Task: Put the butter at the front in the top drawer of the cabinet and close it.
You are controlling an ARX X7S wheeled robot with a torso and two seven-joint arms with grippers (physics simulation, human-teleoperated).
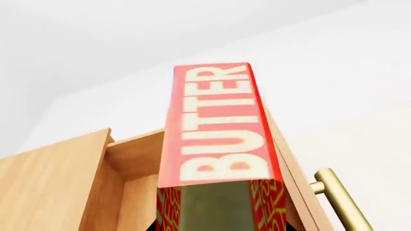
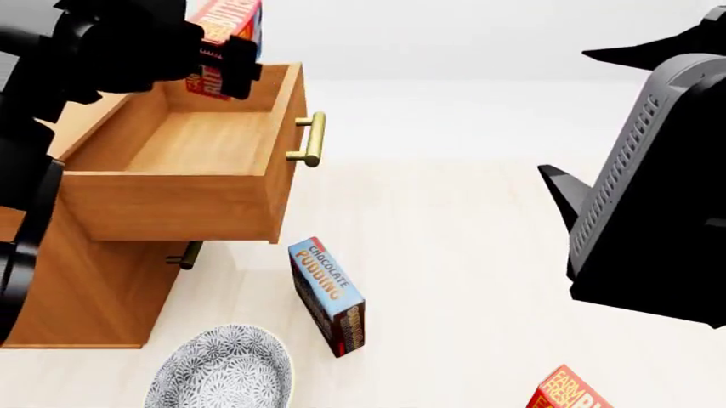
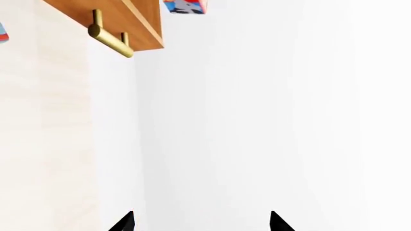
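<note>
The left gripper [image 2: 227, 53] pinches the butter [image 2: 224, 38], its fingers [image 2: 238, 72] clamped on the red box's sides; in the left wrist view the butter [image 1: 218, 125] stands out straight from between the fingers, its "BUTTER" lettering facing the camera, and beyond and below it lies the open top drawer [image 1: 128, 168]. In the head view the box hangs above the back part of the top drawer [image 2: 210, 144], not touching its floor; the drawer is pulled well out of the cabinet [image 2: 85, 289], its brass handle [image 2: 309, 138] on the side of the drawer front away from the fingers.

The right gripper [image 3: 200, 222] shows only two dark fingertips [image 3: 124, 222] at the edge of its wrist view, spread apart with nothing between them; far ahead of them are the drawer front with its handle [image 3: 110, 37] and a corner of the held butter [image 3: 185, 6].

On the tabletop [image 2: 454, 255], well below and apart from the left fingers, a chocolate pudding box [image 2: 326, 293] lies just in front of the cabinet; a patterned grey plate [image 2: 221, 374] sits near it; a second butter box [image 2: 567, 391] lies at the view's edge, under the right arm [image 2: 652, 195].
</note>
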